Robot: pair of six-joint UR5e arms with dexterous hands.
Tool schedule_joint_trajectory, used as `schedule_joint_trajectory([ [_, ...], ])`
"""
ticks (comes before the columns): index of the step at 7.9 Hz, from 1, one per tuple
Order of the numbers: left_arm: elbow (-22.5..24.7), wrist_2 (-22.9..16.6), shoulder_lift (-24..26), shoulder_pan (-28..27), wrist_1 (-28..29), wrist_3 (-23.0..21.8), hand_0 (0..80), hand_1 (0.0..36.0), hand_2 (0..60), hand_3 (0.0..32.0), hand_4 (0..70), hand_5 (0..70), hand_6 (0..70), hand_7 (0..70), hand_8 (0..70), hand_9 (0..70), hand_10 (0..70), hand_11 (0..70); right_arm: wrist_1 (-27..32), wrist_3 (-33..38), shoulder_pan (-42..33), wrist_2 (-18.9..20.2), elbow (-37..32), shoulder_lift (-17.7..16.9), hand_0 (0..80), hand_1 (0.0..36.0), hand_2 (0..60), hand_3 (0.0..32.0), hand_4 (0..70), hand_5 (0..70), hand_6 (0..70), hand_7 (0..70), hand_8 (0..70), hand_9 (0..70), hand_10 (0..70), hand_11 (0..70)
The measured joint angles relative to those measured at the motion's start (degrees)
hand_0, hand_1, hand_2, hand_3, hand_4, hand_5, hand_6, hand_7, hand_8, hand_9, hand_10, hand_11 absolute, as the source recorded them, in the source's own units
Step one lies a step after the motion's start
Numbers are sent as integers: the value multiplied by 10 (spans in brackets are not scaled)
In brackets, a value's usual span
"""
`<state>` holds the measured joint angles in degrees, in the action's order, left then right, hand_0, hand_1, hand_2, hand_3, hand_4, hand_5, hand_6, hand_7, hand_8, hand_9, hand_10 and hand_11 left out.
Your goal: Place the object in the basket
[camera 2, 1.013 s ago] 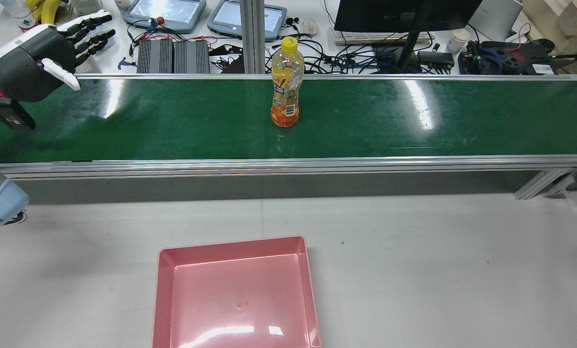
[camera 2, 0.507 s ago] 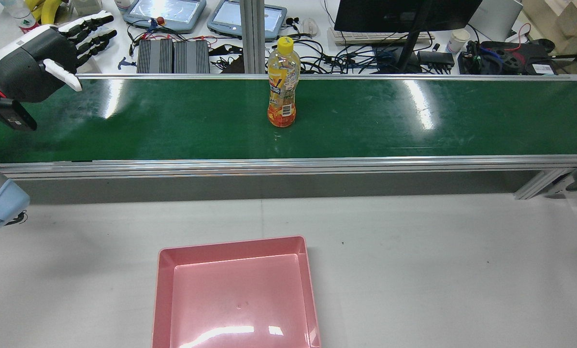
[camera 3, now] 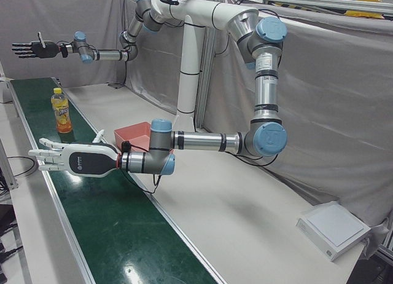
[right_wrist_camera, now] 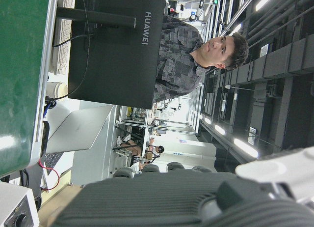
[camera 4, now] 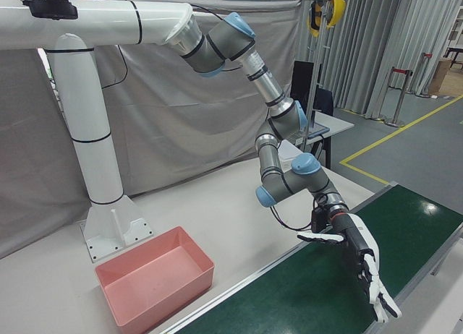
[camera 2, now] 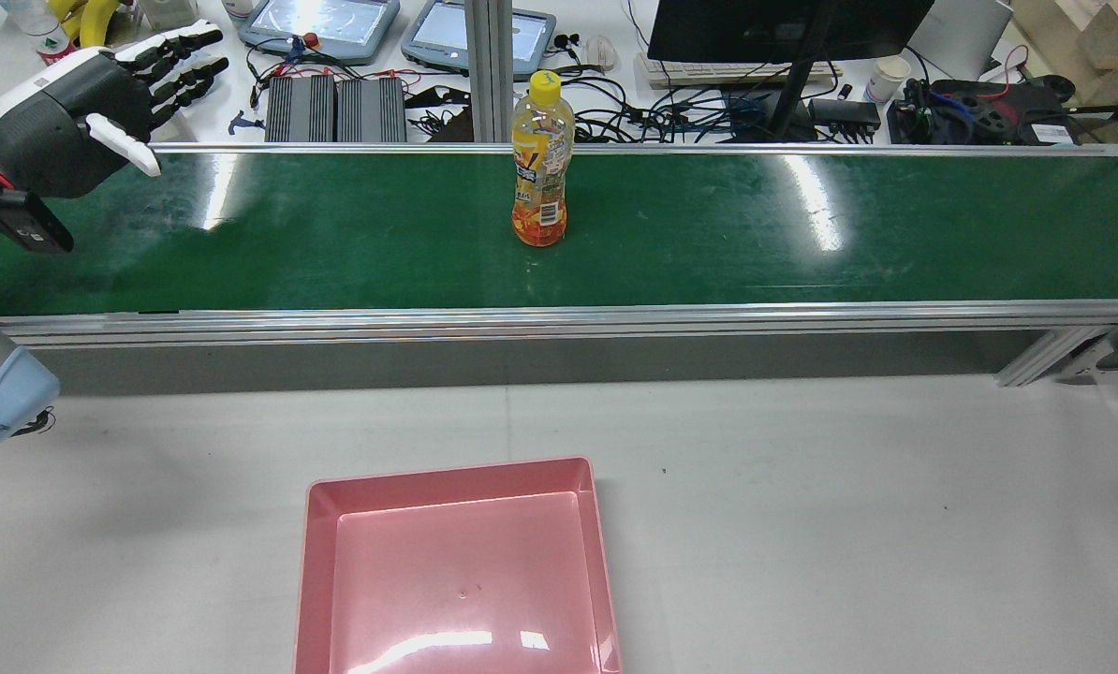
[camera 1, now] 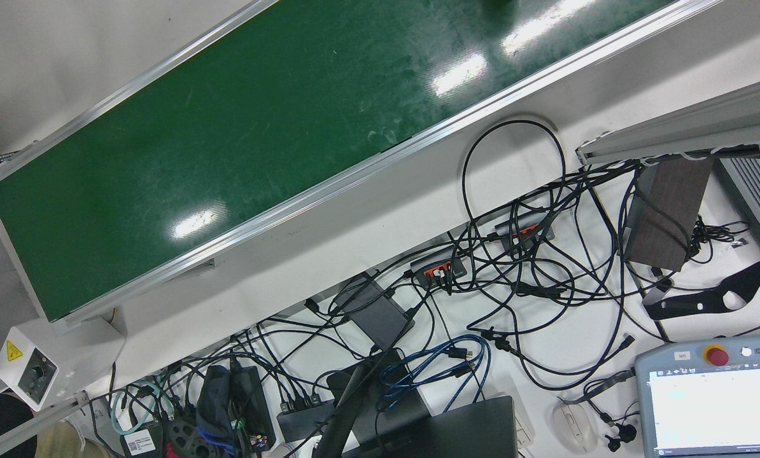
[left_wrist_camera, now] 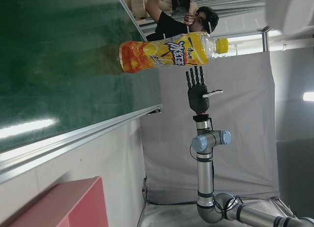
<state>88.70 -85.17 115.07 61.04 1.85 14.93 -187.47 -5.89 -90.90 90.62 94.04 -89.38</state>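
An orange drink bottle (camera 2: 540,173) with a yellow cap stands upright on the green conveyor belt (camera 2: 802,243), about midway across its width. It also shows in the left-front view (camera 3: 60,113) and the left hand view (left_wrist_camera: 167,52). My left hand (camera 2: 72,112) is open and empty over the belt's left end, well left of the bottle; it also shows in the left-front view (camera 3: 73,161). My right hand (camera 4: 358,258) is open and empty over the belt's other end, seen far off in the left-front view (camera 3: 31,49). The empty pink basket (camera 2: 456,571) sits on the grey table before the belt.
Behind the belt are an aluminium post (camera 2: 489,65), a monitor (camera 2: 784,28), teach pendants (camera 2: 320,23) and tangled cables (camera 1: 513,267). A belt control box (camera 1: 33,369) sits at the belt's end. The belt's metal rail (camera 2: 559,323) lies between belt and basket.
The bottle has moved slightly left along the belt, toward my left hand. The left hand has barely shifted.
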Motion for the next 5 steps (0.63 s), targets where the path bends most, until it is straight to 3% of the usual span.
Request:
schedule_joint_trajectory([
  [5, 0, 0, 1, -1, 0, 0, 631, 37, 0, 12, 133, 156, 0, 18, 79, 103, 15, 37, 0, 0, 0, 0, 0, 0, 0, 0, 0, 0, 0, 0, 0, 0, 0, 0, 0, 0],
])
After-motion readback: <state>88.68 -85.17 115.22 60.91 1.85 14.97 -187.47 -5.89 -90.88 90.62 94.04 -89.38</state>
